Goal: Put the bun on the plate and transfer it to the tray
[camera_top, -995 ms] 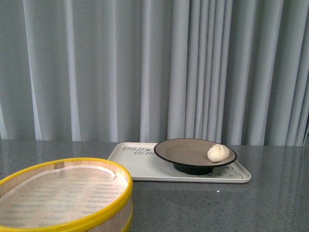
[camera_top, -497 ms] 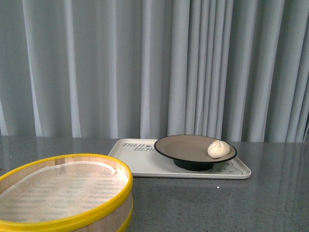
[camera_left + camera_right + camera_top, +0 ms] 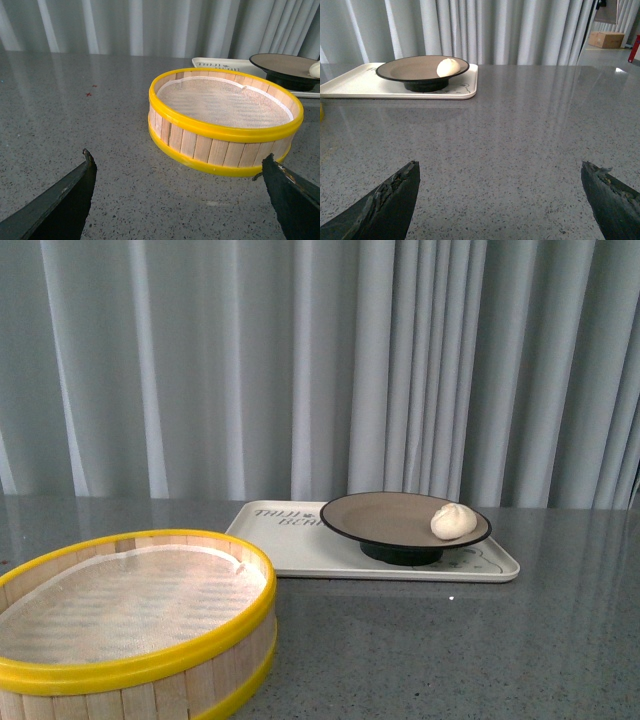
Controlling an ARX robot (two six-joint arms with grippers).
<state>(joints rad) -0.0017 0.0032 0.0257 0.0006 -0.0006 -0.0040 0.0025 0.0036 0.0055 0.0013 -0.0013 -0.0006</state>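
Both my left gripper and right gripper gape wide, holding nothing. My bun sits on the plate, which stands on the tray.

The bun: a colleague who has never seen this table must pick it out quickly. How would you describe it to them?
Start at the cream-white tray at the far side of the grey table, before the curtain. On it stands a taupe-brown plate with a black rim. The bun lies near that plate's right edge: small, round and white, the only food in sight.

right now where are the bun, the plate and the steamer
bun (image 3: 453, 521), front view, middle of its pleated top
plate (image 3: 385, 521), front view, bare brown inside
steamer (image 3: 140, 670), front view, yellow rim
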